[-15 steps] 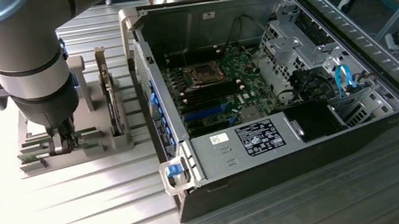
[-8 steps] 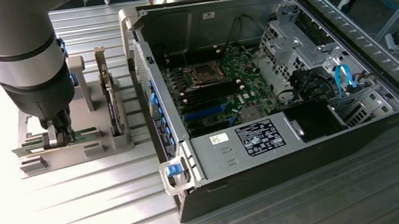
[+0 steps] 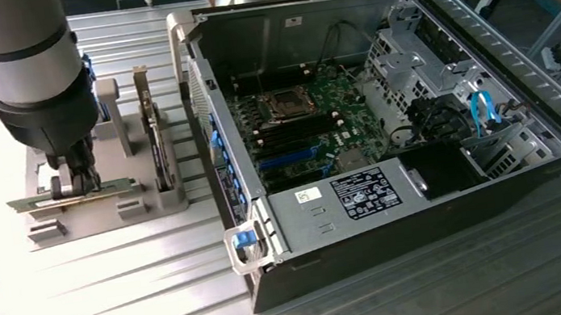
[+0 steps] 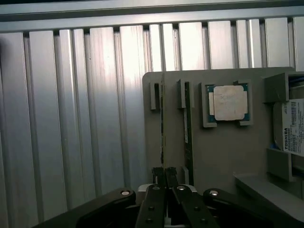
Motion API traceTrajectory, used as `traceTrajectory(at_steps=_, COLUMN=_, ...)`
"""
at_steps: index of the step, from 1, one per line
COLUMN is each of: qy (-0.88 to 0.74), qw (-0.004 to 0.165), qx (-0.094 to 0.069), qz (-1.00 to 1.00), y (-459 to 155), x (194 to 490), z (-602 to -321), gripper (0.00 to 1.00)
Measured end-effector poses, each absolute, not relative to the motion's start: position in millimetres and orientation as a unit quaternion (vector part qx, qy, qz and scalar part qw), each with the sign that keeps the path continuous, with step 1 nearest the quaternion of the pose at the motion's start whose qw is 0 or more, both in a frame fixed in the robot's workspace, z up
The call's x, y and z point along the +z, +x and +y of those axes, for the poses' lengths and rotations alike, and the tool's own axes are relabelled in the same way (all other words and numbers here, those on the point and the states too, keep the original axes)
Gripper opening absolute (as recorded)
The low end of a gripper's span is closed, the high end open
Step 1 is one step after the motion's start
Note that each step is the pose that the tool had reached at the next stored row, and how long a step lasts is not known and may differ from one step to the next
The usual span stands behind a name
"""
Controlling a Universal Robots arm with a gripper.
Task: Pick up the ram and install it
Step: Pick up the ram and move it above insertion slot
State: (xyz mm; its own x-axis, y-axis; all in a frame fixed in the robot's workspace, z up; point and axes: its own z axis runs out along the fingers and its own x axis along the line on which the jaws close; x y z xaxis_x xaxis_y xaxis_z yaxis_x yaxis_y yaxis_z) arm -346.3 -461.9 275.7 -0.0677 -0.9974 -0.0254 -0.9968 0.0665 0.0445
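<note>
**Operator:** Wrist view first. What am I holding?

**Spotter:** Your gripper [image 4: 164, 172] has its fingers pressed together on the thin edge of the ram [image 4: 162, 126]. The ram is on edge, out of its slot, above the grey holder [image 4: 223, 156]. The second stick [image 4: 188, 128] stands just beside it, parallel. The processor [image 4: 229, 102] and the hard drive [image 4: 290, 126] lie further along the same holder.

**Operator:** How do I handle this grip well?

**Spotter:** I'd judge the step to be lifting the freed stick away from its slot. Keep the board square between the fingers and move along the slot's line, not sideways. With the neighbour that close, a tilt could scrape it or bend the thin board.

**Operator:** And the exterior view?

**Spotter:** There your gripper [image 3: 76, 184] is raised above the holder at the exterior view's left. The arm's bulk covers most of the grip, so you read the clamp itself from the wrist. What this view adds is the open computer case [image 3: 258, 234] just beside the holder, with its motherboard [image 3: 332, 93] exposed. The ram is outside the case, held above the holder.
</note>
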Motion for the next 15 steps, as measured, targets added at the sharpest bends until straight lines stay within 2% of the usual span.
traceTrajectory(at_steps=5, qy=0.683, qw=0.006, qx=-0.025, qz=-0.730, y=-346, x=301, z=-462, gripper=0.12)
traceTrajectory(at_steps=15, qy=0.683, qw=0.006, qx=-0.025, qz=-0.730, y=-345, x=332, z=-462, gripper=0.12)
